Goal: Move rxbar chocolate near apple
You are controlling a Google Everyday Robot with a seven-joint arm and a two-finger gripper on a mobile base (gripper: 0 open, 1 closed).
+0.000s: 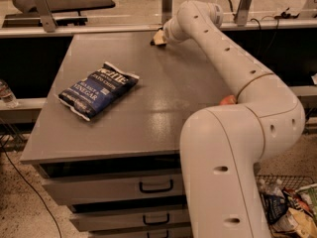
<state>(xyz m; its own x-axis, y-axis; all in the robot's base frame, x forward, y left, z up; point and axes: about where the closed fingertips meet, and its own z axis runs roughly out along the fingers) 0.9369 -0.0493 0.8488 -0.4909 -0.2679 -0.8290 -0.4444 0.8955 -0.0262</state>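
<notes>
My gripper is at the far edge of the grey table, right of centre, low over the surface at the end of the long white arm. A small dark bit shows under its tan tip; I cannot tell whether this is the rxbar chocolate, which is otherwise hidden. Only a sliver of the orange-red apple shows at the table's right side, behind the arm's elbow.
A large blue chip bag lies on the left half of the table. The white arm crosses the right side of the table. Drawers are below the front edge. Clutter lies on the floor at the lower right.
</notes>
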